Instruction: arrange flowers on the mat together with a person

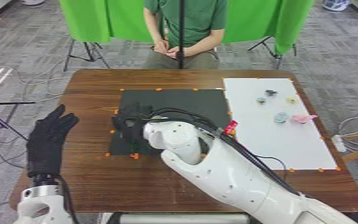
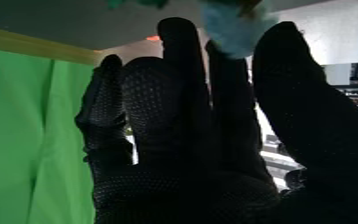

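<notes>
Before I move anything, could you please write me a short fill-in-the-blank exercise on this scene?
1. In the head view, the right hand is over the ____ mat.
2. Of the two larger flowers on the white mat, the flower nearer the table's right edge is ____.
3. In the head view, the left hand is to the ____ of both mats.

Missing words, in order: black; pink; left.

Left hand (image 1: 49,135): fingers (image 1: 67,121) spread, straight; right hand (image 1: 131,120): fingers extended, thumb (image 2: 291,95) apart.
</notes>
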Robot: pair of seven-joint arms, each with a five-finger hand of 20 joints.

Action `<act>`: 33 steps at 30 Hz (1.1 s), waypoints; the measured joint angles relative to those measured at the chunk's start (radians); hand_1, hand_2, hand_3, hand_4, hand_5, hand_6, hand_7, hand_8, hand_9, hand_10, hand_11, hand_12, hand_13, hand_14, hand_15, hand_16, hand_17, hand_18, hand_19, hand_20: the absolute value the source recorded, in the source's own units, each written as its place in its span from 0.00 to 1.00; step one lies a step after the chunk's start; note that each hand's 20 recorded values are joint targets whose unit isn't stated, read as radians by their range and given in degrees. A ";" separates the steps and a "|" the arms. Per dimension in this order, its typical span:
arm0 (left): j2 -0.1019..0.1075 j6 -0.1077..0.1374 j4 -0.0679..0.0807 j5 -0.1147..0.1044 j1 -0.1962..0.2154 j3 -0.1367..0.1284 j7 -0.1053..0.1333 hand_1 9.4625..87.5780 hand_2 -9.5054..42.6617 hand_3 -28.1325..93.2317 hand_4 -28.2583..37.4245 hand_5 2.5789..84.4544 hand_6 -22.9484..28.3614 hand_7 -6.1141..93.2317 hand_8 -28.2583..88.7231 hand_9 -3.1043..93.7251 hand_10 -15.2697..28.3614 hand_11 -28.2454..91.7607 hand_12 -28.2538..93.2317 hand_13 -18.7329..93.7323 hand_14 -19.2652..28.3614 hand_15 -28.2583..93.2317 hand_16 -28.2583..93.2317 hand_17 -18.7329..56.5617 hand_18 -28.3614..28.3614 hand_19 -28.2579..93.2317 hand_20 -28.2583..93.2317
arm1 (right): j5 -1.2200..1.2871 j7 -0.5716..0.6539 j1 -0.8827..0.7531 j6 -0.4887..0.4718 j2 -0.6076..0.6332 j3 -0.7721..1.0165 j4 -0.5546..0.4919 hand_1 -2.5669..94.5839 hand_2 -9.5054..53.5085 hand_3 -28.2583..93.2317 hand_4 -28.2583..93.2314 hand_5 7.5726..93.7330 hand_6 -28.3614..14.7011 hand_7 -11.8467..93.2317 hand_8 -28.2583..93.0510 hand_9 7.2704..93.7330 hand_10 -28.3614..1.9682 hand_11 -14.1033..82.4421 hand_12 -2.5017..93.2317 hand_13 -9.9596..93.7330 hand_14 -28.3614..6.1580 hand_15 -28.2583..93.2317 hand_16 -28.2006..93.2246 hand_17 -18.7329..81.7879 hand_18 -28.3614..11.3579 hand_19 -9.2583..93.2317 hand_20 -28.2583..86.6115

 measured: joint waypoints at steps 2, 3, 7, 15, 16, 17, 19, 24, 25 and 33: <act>0.000 0.000 0.000 0.000 0.000 0.000 0.000 0.09 0.13 0.78 0.00 0.50 0.54 0.18 0.20 0.49 0.66 0.39 0.35 0.48 0.80 0.36 0.27 0.29 0.75 0.30 0.36 | 0.001 0.001 0.003 -0.004 0.003 -0.001 -0.003 0.45 0.00 0.88 0.00 0.55 0.75 0.27 0.14 0.72 0.51 0.31 0.25 0.75 0.57 0.78 0.54 0.46 0.17 0.75 0.74; 0.000 0.000 0.000 0.000 0.000 0.000 0.000 0.09 0.12 0.78 0.00 0.50 0.54 0.18 0.20 0.49 0.66 0.39 0.35 0.48 0.80 0.36 0.27 0.28 0.75 0.30 0.36 | 0.001 0.002 0.004 -0.005 0.005 -0.001 -0.004 0.44 0.00 0.88 0.00 0.55 0.75 0.27 0.14 0.72 0.51 0.31 0.25 0.75 0.57 0.78 0.54 0.46 0.17 0.75 0.74; 0.000 -0.001 0.000 0.000 0.000 0.000 0.000 0.09 0.12 0.78 0.00 0.50 0.54 0.18 0.20 0.49 0.66 0.39 0.35 0.48 0.79 0.36 0.27 0.28 0.75 0.29 0.36 | 0.006 0.005 0.011 -0.011 0.014 -0.004 -0.014 0.43 0.00 0.88 0.00 0.54 0.74 0.27 0.14 0.71 0.50 0.31 0.25 0.75 0.55 0.78 0.54 0.46 0.16 0.74 0.74; 0.000 -0.002 -0.001 0.001 0.003 -0.001 -0.001 0.09 0.11 0.78 0.00 0.50 0.54 0.18 0.20 0.49 0.66 0.39 0.35 0.48 0.80 0.36 0.27 0.28 0.75 0.30 0.36 | 0.098 0.033 0.020 -0.047 0.036 0.016 -0.076 0.43 0.00 0.88 0.00 0.52 0.73 0.26 0.14 0.70 0.48 0.29 0.24 0.74 0.54 0.77 0.54 0.45 0.16 0.74 0.74; 0.000 -0.002 -0.001 0.002 0.004 -0.001 -0.001 0.09 0.11 0.78 0.00 0.50 0.54 0.18 0.20 0.49 0.66 0.39 0.35 0.48 0.80 0.36 0.27 0.28 0.75 0.30 0.36 | 0.124 0.039 0.020 -0.054 0.040 0.026 -0.093 0.42 0.00 0.87 0.00 0.52 0.73 0.26 0.15 0.70 0.47 0.29 0.24 0.74 0.54 0.77 0.54 0.45 0.16 0.74 0.74; 0.000 -0.002 -0.001 0.002 0.005 -0.001 -0.001 0.09 0.11 0.78 0.00 0.50 0.54 0.18 0.20 0.49 0.66 0.39 0.35 0.48 0.80 0.36 0.27 0.28 0.75 0.30 0.36 | 0.150 0.044 0.018 -0.059 0.044 0.040 -0.113 0.42 0.00 0.87 0.00 0.52 0.73 0.26 0.15 0.70 0.47 0.29 0.24 0.74 0.54 0.77 0.54 0.45 0.16 0.74 0.74; 0.000 -0.004 -0.001 0.003 0.006 -0.001 -0.001 0.09 0.11 0.78 0.00 0.50 0.54 0.18 0.20 0.49 0.66 0.39 0.35 0.48 0.80 0.36 0.27 0.28 0.75 0.30 0.36 | 0.201 0.053 0.008 -0.067 0.051 0.081 -0.164 0.42 0.00 0.87 0.00 0.52 0.72 0.26 0.15 0.70 0.47 0.29 0.24 0.74 0.54 0.77 0.54 0.45 0.16 0.74 0.73; -0.002 -0.013 -0.001 0.007 0.007 -0.002 -0.006 0.10 0.11 0.78 0.00 0.50 0.54 0.18 0.20 0.49 0.66 0.39 0.35 0.48 0.80 0.36 0.27 0.28 0.75 0.30 0.36 | 0.340 0.093 -0.048 -0.054 0.080 0.236 -0.328 0.43 0.00 0.85 0.00 0.58 0.70 0.26 0.15 0.72 0.49 0.30 0.24 0.74 0.54 0.78 0.53 0.45 0.16 0.74 0.74; -0.003 -0.017 -0.001 0.008 0.007 -0.003 -0.008 0.10 0.10 0.78 0.00 0.50 0.54 0.18 0.20 0.49 0.66 0.39 0.35 0.48 0.80 0.36 0.27 0.28 0.75 0.30 0.36 | 0.376 0.105 -0.066 -0.034 0.088 0.274 -0.364 0.42 0.00 0.85 0.01 0.59 0.70 0.26 0.15 0.72 0.49 0.31 0.25 0.75 0.54 0.78 0.53 0.45 0.16 0.75 0.73; -0.010 -0.048 -0.002 0.022 0.009 -0.016 -0.032 0.11 0.09 0.79 0.00 0.51 0.54 0.18 0.20 0.49 0.66 0.38 0.35 0.48 0.79 0.36 0.27 0.28 0.75 0.30 0.36 | 0.778 0.084 -0.321 0.313 0.180 0.642 -0.611 0.21 0.16 0.82 0.10 0.50 0.64 0.21 0.17 0.52 0.42 0.22 0.21 0.53 0.38 0.35 0.45 0.39 0.27 0.36 0.54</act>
